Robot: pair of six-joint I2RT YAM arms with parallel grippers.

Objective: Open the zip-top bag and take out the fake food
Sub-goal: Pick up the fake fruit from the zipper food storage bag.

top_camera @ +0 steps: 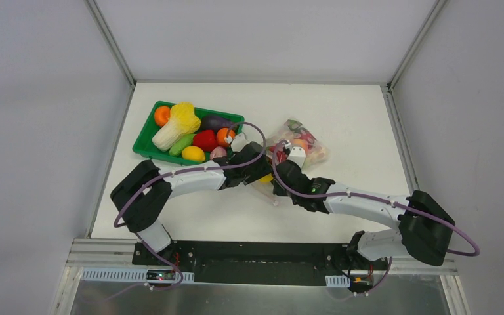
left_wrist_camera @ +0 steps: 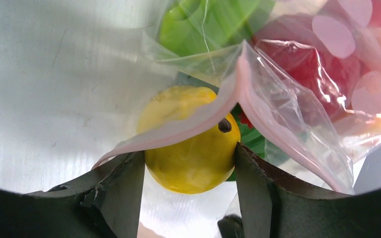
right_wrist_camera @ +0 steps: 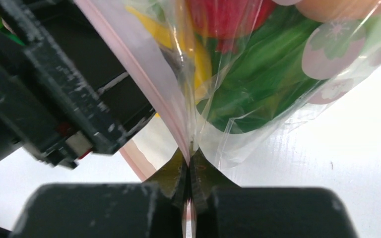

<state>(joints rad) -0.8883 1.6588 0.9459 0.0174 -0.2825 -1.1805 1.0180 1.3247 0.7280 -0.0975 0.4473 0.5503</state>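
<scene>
Zip-top bag [top_camera: 298, 141] of clear, soft plastic with faint pink print, stuffed with glossy plastic produce, lying right of centre on the white table [top_camera: 354, 111], its near end met by both my grippers. At far left, near the bag, a green plastic tray [top_camera: 146, 134] holds a pale napa cabbage [top_camera: 178, 125] and other toy vegetables. My left gripper [left_wrist_camera: 188, 150] is partly closed, its two dark fingers pressing either side of a round yellow plastic fruit [left_wrist_camera: 193, 171] at the bag's mouth, with the pink zip strip [left_wrist_camera: 178, 134] draped across the fruit's top. Beyond it, through the film, show green leaves [left_wrist_camera: 213, 25] and a red fruit [left_wrist_camera: 307, 69]. My right gripper [right_wrist_camera: 191, 171] is pinched fully together on the edge of the zip-top bag at the strip, holding that lip up. I judge the film light, limp and slippery, so the stiffer strip is the place to hold it. The yellow fruit looks hard, light and smooth, best held across its widest part, since it could squirt free.
</scene>
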